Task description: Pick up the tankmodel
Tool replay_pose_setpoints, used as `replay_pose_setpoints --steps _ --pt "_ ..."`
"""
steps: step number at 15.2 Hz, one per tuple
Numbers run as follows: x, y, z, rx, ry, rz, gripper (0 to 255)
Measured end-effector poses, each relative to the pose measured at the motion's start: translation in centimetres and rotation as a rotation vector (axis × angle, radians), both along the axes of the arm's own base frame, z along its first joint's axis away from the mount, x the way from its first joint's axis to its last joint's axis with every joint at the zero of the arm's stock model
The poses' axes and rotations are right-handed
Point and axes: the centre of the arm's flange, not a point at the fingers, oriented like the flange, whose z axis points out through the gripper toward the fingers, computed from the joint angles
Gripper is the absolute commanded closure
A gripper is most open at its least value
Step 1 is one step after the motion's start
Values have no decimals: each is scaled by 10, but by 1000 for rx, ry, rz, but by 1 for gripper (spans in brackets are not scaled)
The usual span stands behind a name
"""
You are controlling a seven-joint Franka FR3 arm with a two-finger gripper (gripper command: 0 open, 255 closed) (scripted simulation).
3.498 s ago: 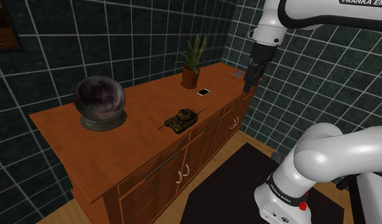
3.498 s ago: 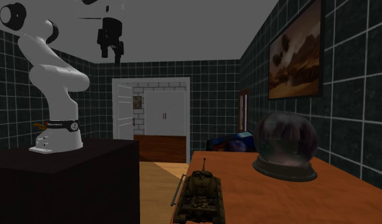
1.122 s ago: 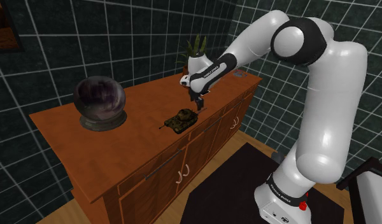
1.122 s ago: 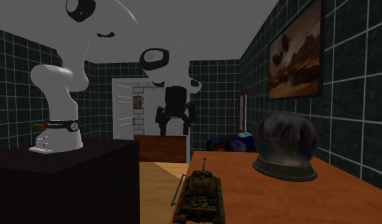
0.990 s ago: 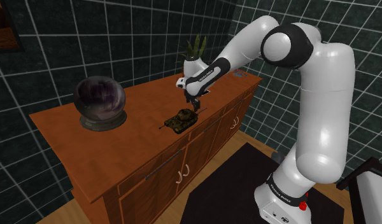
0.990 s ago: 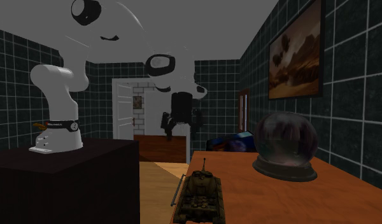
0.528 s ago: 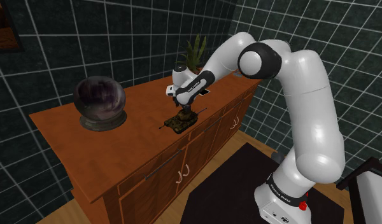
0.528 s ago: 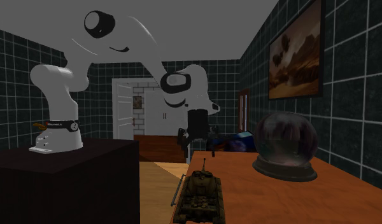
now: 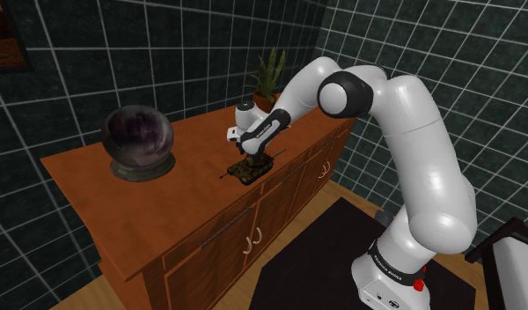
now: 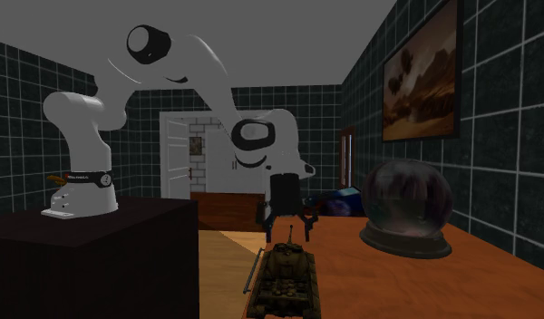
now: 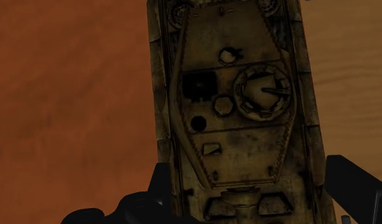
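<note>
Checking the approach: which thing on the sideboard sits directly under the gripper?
The olive tank model, straddled by the open gripper; the dark globe and potted plant stand well apart.
</note>
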Motion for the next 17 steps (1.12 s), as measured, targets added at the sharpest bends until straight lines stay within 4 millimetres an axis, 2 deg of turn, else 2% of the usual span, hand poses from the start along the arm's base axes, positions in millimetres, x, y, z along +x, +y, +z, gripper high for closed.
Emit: replay_pose_setpoints --steps 1,2,12,17 --pt "0 0 -4 0 0 0 0" --pt "1 0 -6 0 0 0 255" --pt "3 0 -6 0 -2 1 255" --pt "1 -1 12 0 2 0 255"
